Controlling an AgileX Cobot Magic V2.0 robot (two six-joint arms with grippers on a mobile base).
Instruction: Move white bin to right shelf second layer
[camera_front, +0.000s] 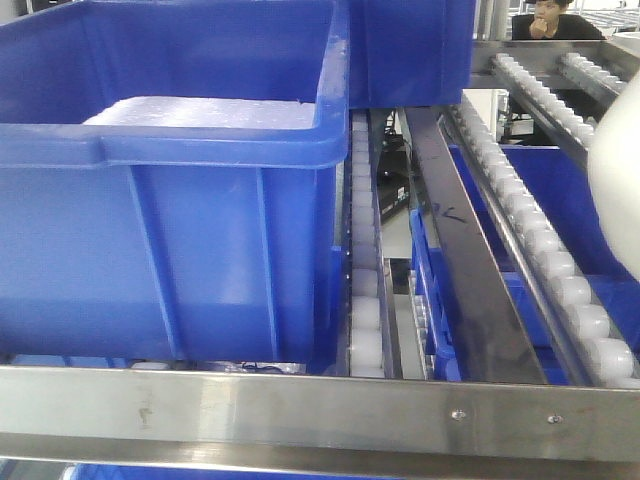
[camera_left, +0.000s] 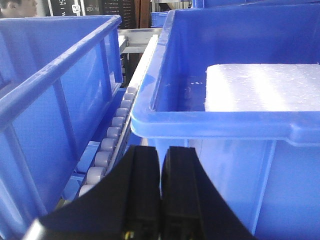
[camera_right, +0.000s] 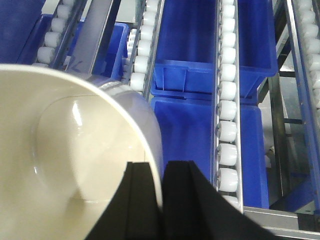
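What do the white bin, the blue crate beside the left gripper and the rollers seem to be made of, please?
White bin: glossy cream plastic, judging by the sharp highlights on its smooth wall.
Blue crate: moulded plastic with a satin sheen, with ribbed walls and a rolled rim.
Rollers: probably white plastic, smooth and slightly shiny; they sit in rails that look like brushed metal.

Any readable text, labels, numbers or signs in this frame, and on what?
No text can be read for certain.
Dark panel behind the crates, left wrist view: white lettering, too small and blurred to read.
Dark rail, front view: a faint scrawled mark, not legible.
Blue crate, white bin: no labels showing.
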